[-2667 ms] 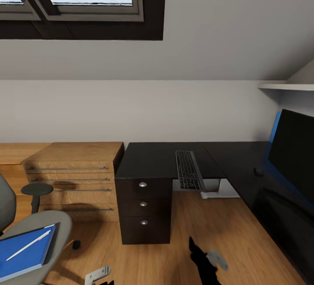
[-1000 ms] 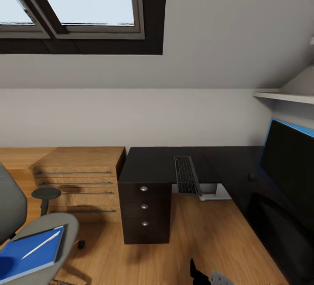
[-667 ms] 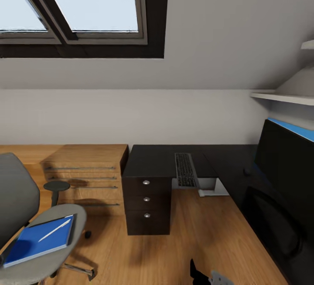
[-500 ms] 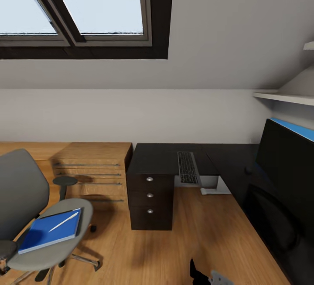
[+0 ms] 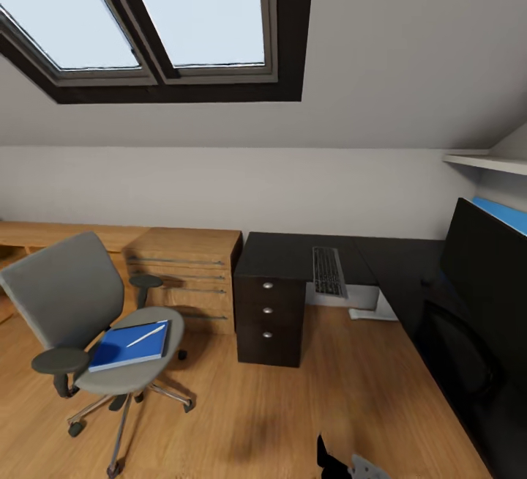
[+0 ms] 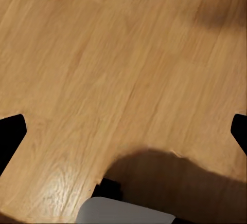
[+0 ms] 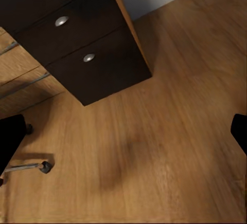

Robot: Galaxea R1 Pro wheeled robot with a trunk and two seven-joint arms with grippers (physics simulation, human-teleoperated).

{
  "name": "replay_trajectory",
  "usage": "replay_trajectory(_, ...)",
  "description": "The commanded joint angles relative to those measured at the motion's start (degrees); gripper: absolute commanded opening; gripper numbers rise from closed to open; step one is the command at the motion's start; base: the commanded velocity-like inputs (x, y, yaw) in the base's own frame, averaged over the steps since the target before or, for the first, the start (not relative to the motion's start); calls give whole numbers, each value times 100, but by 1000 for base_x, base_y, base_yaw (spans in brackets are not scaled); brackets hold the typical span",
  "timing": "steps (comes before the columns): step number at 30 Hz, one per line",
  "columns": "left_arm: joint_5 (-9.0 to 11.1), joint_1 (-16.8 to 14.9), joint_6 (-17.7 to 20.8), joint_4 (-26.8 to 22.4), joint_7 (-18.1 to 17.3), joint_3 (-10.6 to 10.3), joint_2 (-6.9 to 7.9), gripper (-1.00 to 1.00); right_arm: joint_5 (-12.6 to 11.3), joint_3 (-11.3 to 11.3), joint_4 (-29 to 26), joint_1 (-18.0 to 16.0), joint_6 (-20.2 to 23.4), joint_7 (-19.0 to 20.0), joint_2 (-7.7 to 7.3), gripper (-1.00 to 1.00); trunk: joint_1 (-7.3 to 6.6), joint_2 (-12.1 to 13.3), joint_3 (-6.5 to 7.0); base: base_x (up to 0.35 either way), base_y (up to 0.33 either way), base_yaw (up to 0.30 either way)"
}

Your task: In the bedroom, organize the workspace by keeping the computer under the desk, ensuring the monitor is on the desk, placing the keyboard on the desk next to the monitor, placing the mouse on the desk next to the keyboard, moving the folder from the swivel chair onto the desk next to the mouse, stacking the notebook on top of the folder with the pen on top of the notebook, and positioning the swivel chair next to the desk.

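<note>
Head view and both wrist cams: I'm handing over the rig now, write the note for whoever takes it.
Left gripper and right gripper: both open, empty, over bare wood floor.
Swivel chair stands away from the desk, beside the light-wood cabinet. Blue folder lies on its seat with the pen on top; I cannot make out the notebook.
Keyboard and monitor are on the desk; a small dark thing by the monitor may be the mouse.
Left: move the folder to the desk, stack notebook and pen, bring the chair to the desk.
</note>
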Motion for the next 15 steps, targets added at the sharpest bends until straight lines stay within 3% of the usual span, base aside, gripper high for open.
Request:
replay_trajectory(1,51,-5,-23,0,38,-47,6,100,-61,19,7,-4,-16,42,1,100,-26,36,6,-338,-74,142)
replay_trajectory(15,32,-5,-29,0,38,-53,-1,100,-64,16,7,-4,-22,42,5,100,-334,598,244,-339,-20,26)
